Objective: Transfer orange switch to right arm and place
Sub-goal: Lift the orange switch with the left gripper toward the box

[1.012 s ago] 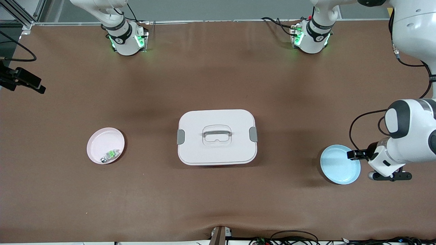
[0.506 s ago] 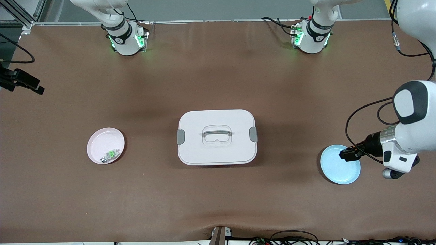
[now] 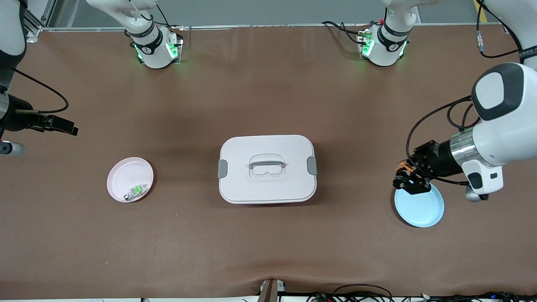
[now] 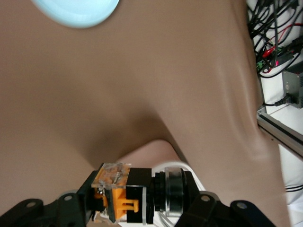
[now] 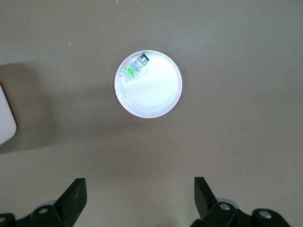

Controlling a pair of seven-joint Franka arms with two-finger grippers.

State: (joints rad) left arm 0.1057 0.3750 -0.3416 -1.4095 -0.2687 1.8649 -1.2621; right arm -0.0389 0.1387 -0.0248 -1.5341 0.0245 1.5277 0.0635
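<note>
White arms (image 3: 499, 126), black bands, black cables

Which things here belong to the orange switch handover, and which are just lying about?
In the job:
- orange switch, clamped in the left gripper above the blue plate's edge
- right gripper, open, up near the right arm's end

Lying about:
- white lidded box
- pink plate with silver-and-green switch
- blue plate

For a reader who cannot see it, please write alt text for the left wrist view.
The left gripper is shut on the small black push-button switch with orange parts, held in the air over the brown table. The round pale blue plate lies on that table, cut by the picture's edge.
</note>
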